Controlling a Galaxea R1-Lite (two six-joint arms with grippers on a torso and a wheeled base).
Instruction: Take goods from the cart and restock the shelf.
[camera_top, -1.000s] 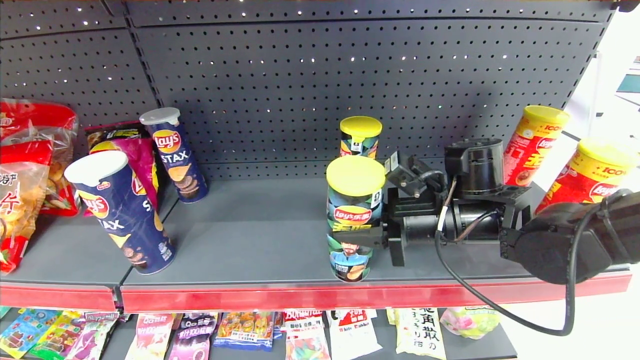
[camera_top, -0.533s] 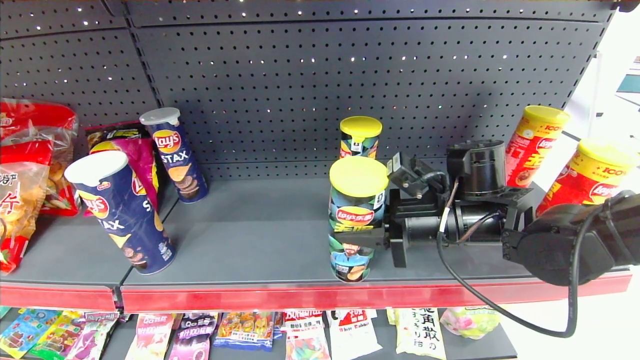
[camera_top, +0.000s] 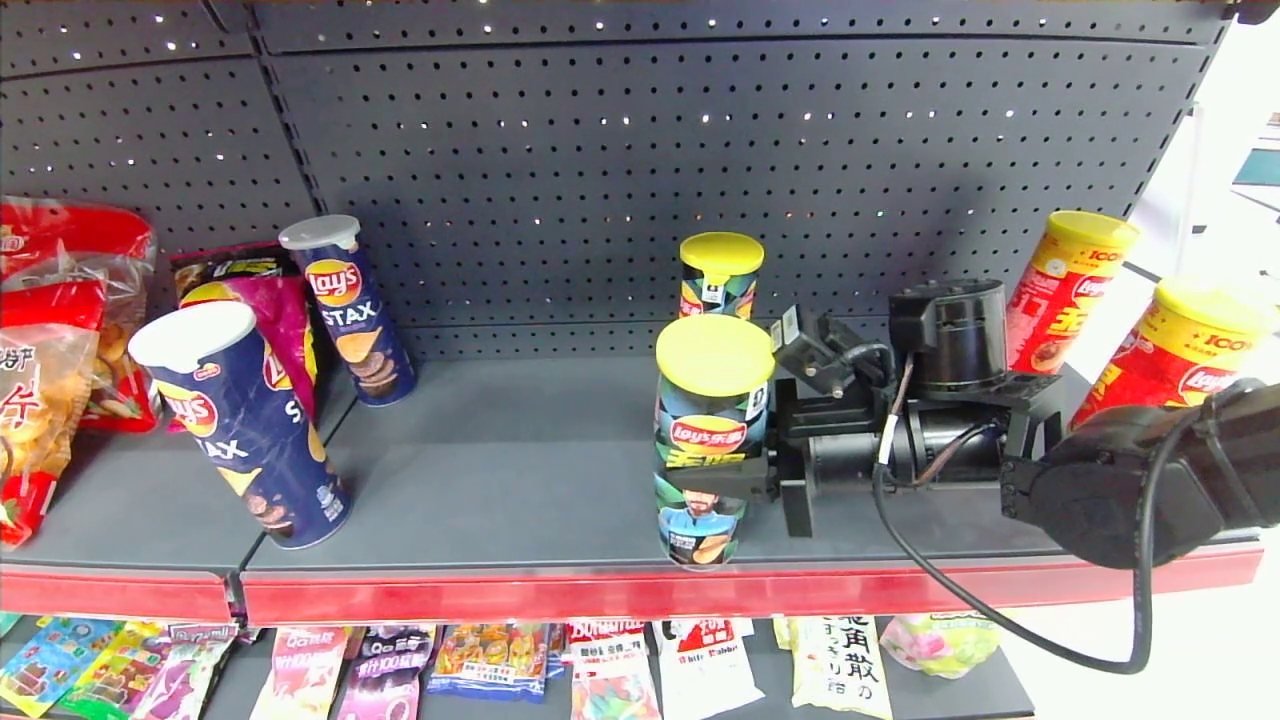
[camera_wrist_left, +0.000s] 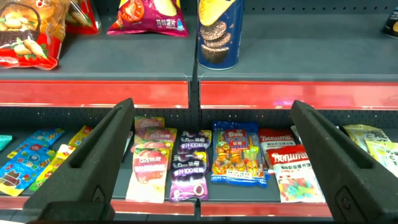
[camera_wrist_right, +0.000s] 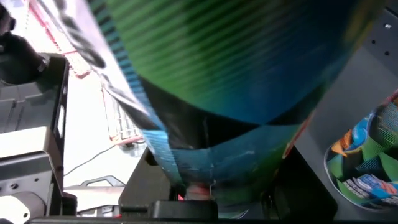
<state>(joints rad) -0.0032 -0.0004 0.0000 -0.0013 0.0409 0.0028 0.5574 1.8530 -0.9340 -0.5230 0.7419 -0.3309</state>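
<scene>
A round red-and-yellow logo badge with white lettering stands on the near yellow-lidded can (camera_top: 708, 440), on the near dark blue can (camera_top: 245, 425), the far dark blue can (camera_top: 350, 310) and the right red can (camera_top: 1180, 355). Large white letters run below it on both blue cans. Bold black characters cover a pale packet (camera_top: 838, 665) on the shelf below

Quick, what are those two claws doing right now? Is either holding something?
Left gripper: open, holding nothing.
Right gripper: closed on the yellow-lidded chip can.
</scene>
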